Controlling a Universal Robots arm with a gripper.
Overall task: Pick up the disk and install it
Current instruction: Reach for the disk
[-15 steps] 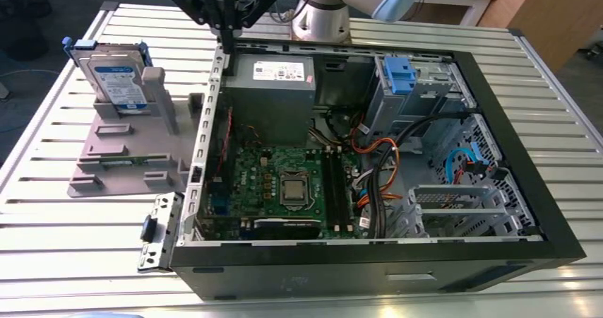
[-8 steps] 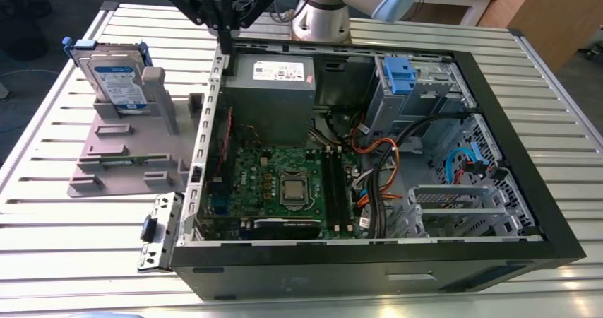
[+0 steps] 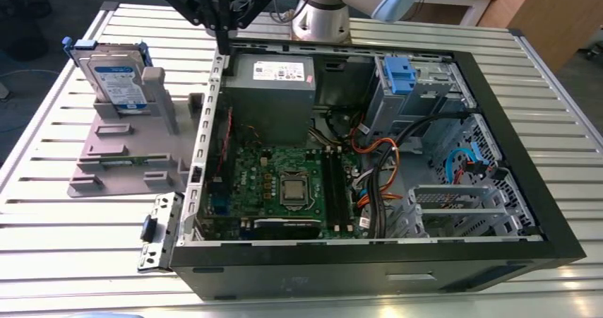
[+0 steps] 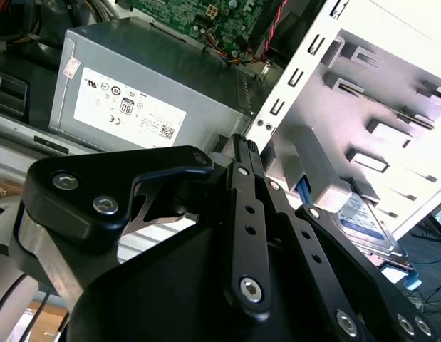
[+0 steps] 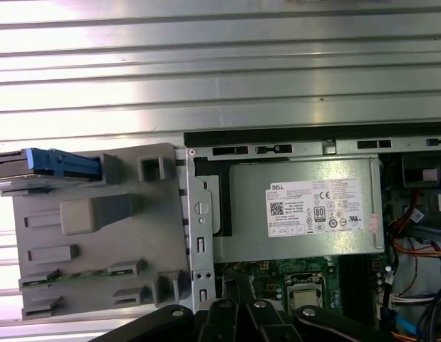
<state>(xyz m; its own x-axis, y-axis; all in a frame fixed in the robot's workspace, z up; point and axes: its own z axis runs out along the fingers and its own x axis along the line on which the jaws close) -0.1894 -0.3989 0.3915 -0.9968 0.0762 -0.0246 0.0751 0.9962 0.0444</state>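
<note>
Where the gripper hangs: the gripper (image 3: 224,44) is up over a far corner of the open computer case (image 3: 377,272). Its tip is just above the case's metal side wall, beside the power supply (image 3: 273,92).
Gripper state: clenched, the black fingers pressed together with nothing between them. In the second wrist view the gripper (image 4: 243,146) narrows to one closed tip.
Disk: the disk (image 3: 115,85) stands on edge in a grey holder (image 3: 123,155), outside the case on the exterior view's left. It is silver-grey with a white and blue label facing out and a blue bracket round it.
Disk and gripper: apart, no contact. The gripper is nearer to the power supply than to the disk.
Disk from the wrist: the first wrist view shows the disk (image 5: 60,162) edge-on, blue bracket uppermost, at one end of the holder (image 5: 99,228). In the second wrist view the disk (image 4: 366,221) shows its label past the black linkage.
Power supply: a grey metal box with a white sticker, set in the corner of the case and plain in both wrist views (image 4: 149,92) (image 5: 305,206).
Inside the case: a green motherboard (image 3: 282,184), a tangle of orange and black cables (image 3: 377,155), and a small blue clip (image 3: 400,74) in the drive cage.
Table: a slatted metal table (image 3: 56,261) carries both the case and the holder.
</note>
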